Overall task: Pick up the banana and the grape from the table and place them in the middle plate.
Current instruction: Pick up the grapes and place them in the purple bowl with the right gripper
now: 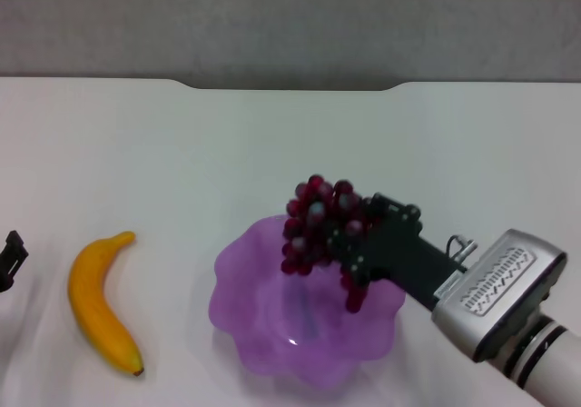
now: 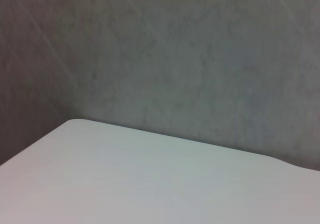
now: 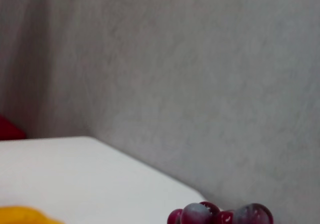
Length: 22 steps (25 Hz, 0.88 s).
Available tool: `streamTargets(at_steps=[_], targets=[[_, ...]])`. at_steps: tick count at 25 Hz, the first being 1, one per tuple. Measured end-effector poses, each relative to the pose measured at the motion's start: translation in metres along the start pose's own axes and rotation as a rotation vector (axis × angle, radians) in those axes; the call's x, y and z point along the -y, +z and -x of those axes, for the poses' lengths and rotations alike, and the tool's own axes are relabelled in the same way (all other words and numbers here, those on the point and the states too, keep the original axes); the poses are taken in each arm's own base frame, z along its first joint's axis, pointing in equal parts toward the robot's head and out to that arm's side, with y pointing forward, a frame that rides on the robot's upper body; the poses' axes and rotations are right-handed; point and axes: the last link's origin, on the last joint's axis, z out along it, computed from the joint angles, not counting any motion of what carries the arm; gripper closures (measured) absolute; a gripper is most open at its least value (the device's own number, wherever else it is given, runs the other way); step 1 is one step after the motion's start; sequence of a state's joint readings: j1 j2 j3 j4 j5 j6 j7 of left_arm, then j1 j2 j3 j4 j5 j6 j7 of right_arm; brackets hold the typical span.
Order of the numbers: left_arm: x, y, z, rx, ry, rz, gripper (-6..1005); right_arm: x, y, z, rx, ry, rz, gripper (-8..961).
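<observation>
Your left hand sat parked at the far left edge of the head view, raised above the surface; only a dark sliver of it showed, so you could not tell whether it was open or closed. Just to its right the banana lay flat on the surface, dark tip toward you, apart from the middle plate and untouched. That half of the job was not yet done.

Further right, your right hand was clamped on the grape, with the bunch lifted over the far side of the plate. The cluster hung partly past the plate's far rim rather than over its centre, so a release there, in my judgement, could have dropped it on the scalloped edge and let it roll out onto the surface. The bunch was also gripped near one end; loose glossy berries could have slipped or swung as you lowered. A low approach risked knocking the light plate toward the banana. In the right wrist view only the top berries showed, so you had little to check the drop by.
</observation>
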<state>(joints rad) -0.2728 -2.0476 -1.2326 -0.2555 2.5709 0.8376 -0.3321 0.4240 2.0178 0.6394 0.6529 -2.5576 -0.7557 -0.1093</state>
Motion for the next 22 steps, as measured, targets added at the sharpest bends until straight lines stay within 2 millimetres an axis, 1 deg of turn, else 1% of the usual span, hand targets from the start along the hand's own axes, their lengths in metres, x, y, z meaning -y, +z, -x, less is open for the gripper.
streamTargets(at_steps=[1, 5, 13, 19, 22], targets=[[0.0, 0.0, 0.0, 0.0, 0.0, 0.001, 153, -0.003, 0.0, -0.003, -0.014, -0.001, 0.014, 536], [-0.002, 0.001, -0.001, -0.002, 0.0, 0.004, 153, -0.002, -0.003, -0.008, -0.035, 0.003, 0.013, 536], [-0.006, 0.004, -0.002, -0.005, 0.0, 0.015, 154, 0.003, -0.017, -0.034, -0.128, 0.025, 0.008, 535], [-0.006, 0.004, -0.002, -0.004, -0.001, 0.017, 154, 0.003, -0.019, -0.037, -0.133, 0.026, 0.007, 535], [-0.007, 0.005, -0.003, -0.006, 0.0, 0.02, 154, 0.006, -0.023, -0.034, -0.088, 0.012, 0.003, 536]])
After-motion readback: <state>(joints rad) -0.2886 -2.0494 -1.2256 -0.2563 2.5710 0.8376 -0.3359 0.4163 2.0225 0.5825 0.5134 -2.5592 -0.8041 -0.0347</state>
